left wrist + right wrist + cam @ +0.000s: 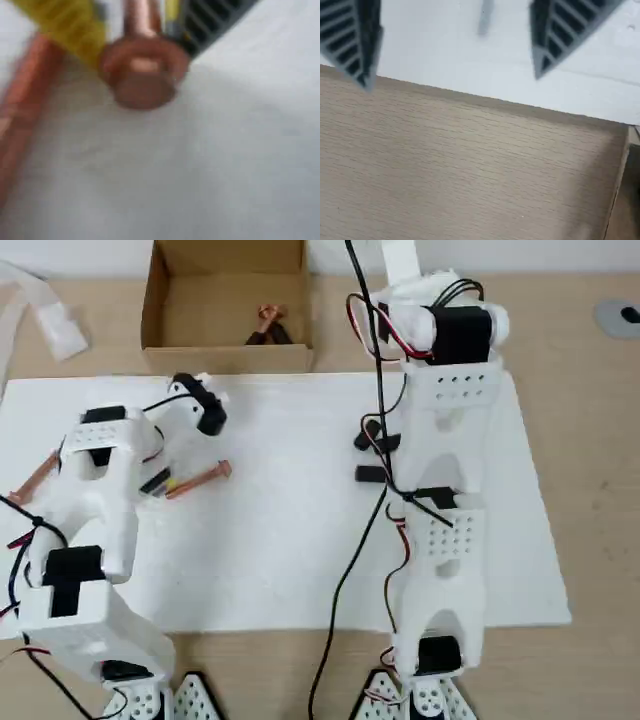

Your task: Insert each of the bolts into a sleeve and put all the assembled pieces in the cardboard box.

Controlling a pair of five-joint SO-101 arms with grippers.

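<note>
My left gripper (165, 483) is low over the white mat (300, 550) and shut on a copper bolt (203, 477). The bolt's flanged head (143, 70) points away from the arm, between a yellow finger (65, 25) and a black ribbed finger (210, 20). A second copper piece (35, 481) lies on the mat at the far left. Beside the held bolt a blurred copper piece (20, 105) rests on the mat. The cardboard box (225, 358) stands at the back, with copper pieces (268, 325) inside. My right gripper (368, 455) (454, 75) is open and holds nothing.
The right arm is stretched out across the mat's right half, and a black cable (350, 570) runs down across the mat. A white object (55, 330) lies at the back left. A grey disc (618, 316) sits at the back right. Bare wooden table (470, 175) borders the mat.
</note>
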